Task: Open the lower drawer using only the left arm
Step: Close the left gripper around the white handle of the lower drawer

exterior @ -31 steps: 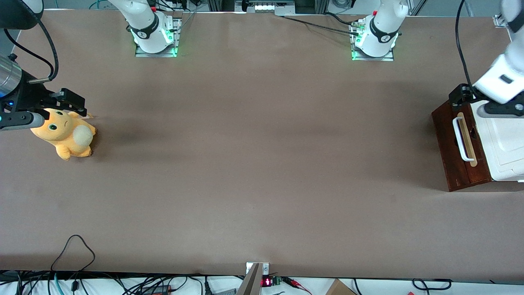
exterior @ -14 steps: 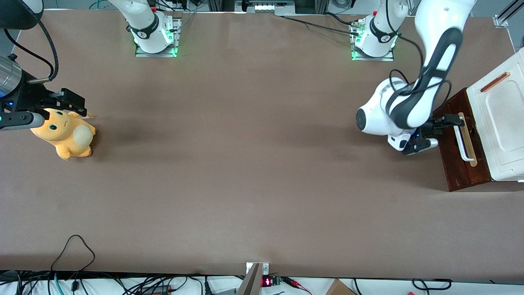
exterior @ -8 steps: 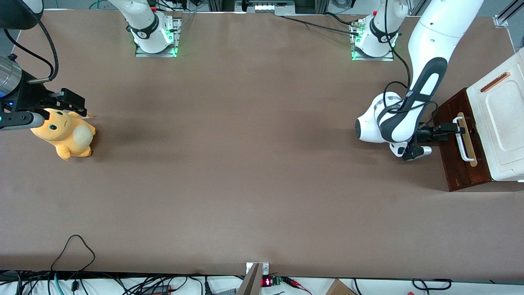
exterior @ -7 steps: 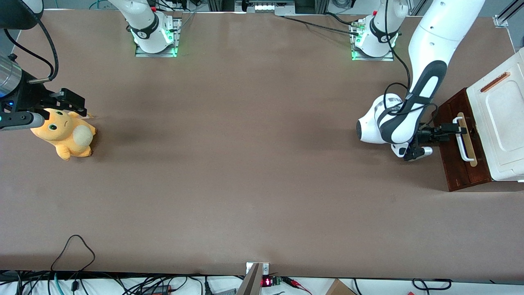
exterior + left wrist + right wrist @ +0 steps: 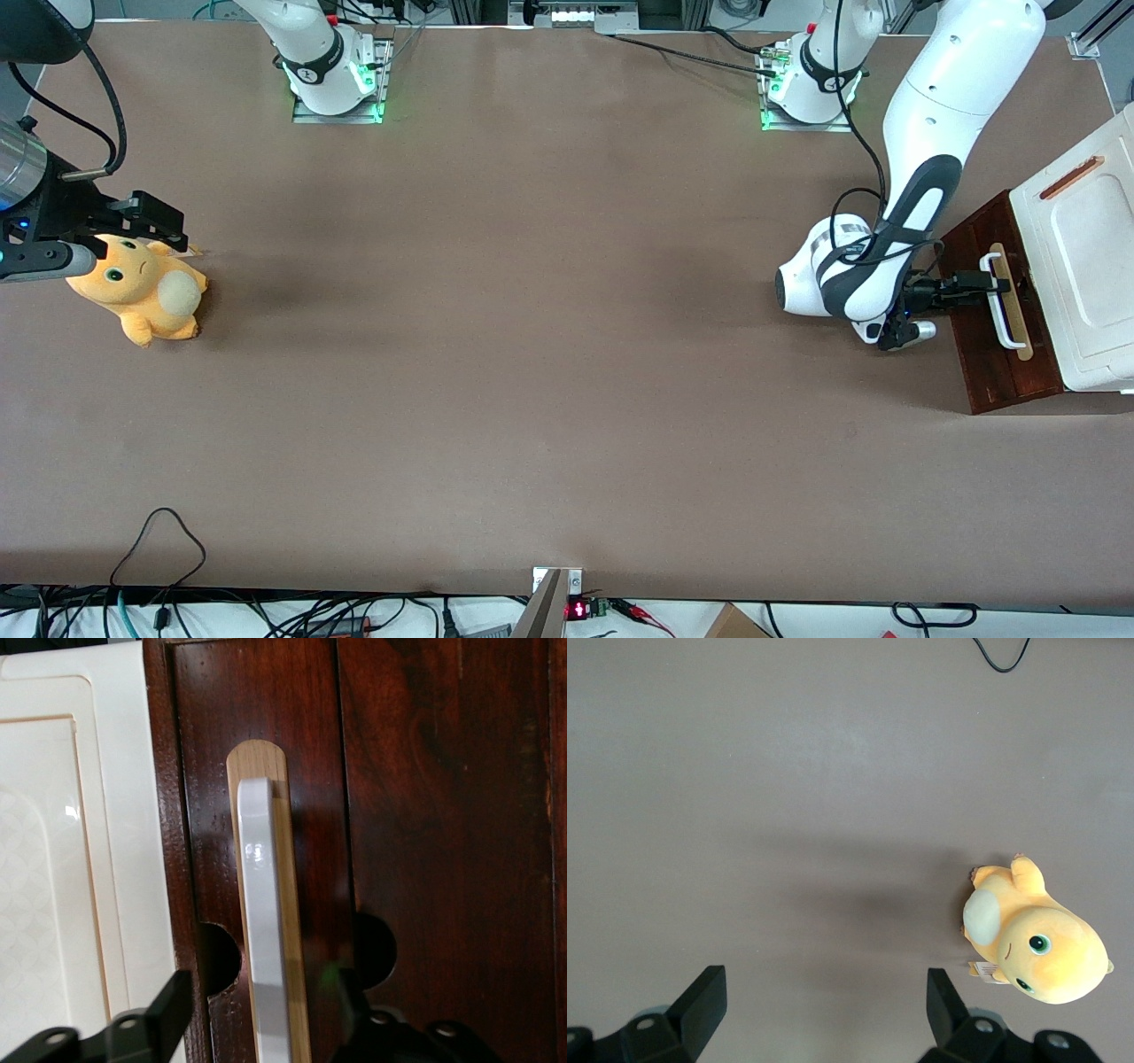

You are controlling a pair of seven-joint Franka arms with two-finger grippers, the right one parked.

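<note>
The lower drawer (image 5: 985,359) has a dark red-brown front with a white loop handle (image 5: 1002,312) on a pale wood strip. It sits at the working arm's end of the table. No inner boards show. The left arm (image 5: 941,106) reaches down in front of the drawer. Its black gripper (image 5: 982,285) is level with the handle's farther end. In the left wrist view the gripper (image 5: 264,1014) is open. One finger (image 5: 168,1005) stands on each side of the white handle (image 5: 263,904), not closed on it. The drawer front (image 5: 425,815) fills that view.
A white moulded panel (image 5: 1085,257) with a thin orange-brown bar (image 5: 1070,177) sits above the drawer; it also shows in the left wrist view (image 5: 53,859). An orange plush toy (image 5: 142,297) lies under the parked gripper at the parked arm's end, seen too in the right wrist view (image 5: 1036,939).
The left arm has swung from above the cabinet down in front of the drawer. Its gripper has moved up to the white handle and now straddles it.
</note>
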